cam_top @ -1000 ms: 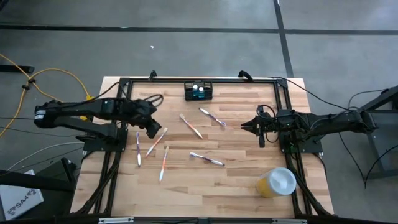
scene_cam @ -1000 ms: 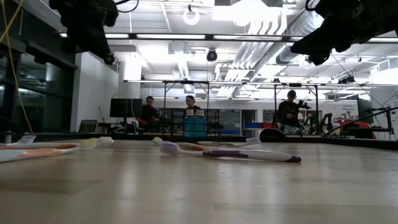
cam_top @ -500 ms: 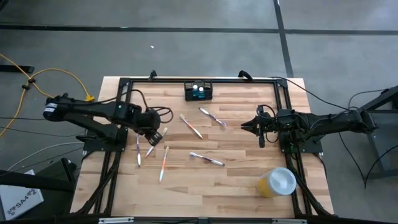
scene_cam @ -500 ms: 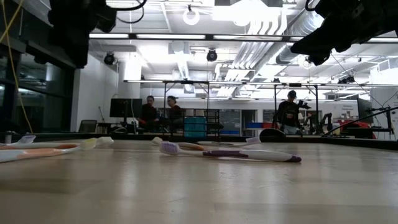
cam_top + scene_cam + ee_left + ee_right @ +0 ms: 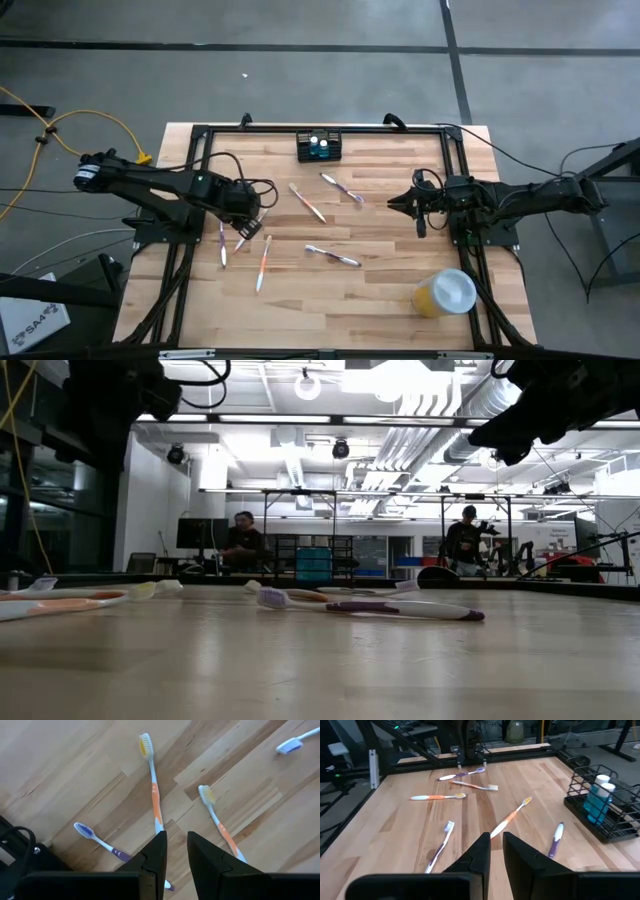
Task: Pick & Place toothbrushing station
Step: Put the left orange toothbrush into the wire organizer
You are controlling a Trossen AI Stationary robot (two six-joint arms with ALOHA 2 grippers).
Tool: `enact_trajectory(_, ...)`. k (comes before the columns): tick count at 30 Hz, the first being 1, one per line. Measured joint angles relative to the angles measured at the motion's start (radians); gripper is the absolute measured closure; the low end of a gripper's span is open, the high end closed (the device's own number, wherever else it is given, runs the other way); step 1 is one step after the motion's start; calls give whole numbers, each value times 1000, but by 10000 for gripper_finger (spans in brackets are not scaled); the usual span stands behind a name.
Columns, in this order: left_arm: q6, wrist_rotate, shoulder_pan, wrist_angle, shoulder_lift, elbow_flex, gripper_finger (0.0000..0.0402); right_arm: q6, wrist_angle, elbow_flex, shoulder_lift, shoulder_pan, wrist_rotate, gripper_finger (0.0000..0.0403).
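The toothbrushing station [image 5: 319, 146], a black wire caddy holding blue bottles, stands at the table's far edge; the right wrist view also shows the caddy [image 5: 615, 825]. Several toothbrushes lie flat on the wood. My left gripper [image 5: 250, 212] hangs over the left-hand group, pointing steeply down with its fingers a narrow gap apart and nothing between them [image 5: 176, 840]. Below it lie an orange brush [image 5: 153, 785], a second orange brush [image 5: 220, 822] and a purple one [image 5: 100, 840]. My right gripper [image 5: 405, 203] waits at the right, above the table, slightly open and holding nothing.
A yellow cup with a white lid [image 5: 445, 292] stands near the right front corner. More brushes lie mid-table [image 5: 308, 203], [image 5: 342, 187], [image 5: 333, 256]. A black frame [image 5: 200, 135] borders the table. People show in the room beyond [image 5: 245, 535].
My left gripper has tipped from a slant to point almost straight down at the left-hand toothbrushes, sinking a little and shifting slightly toward the table's near edge. Its finger gap looks unchanged. No toothbrush has moved.
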Motion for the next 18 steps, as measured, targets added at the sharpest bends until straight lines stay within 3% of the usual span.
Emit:
enact_trajectory(10,0,-28,0,-1,23,-1,327,7,1,0,0,0,-36,360)
enact_trajectory(18,-27,-56,-6,-7,26,-1,275,7,-3,0,0,0,-36,360)
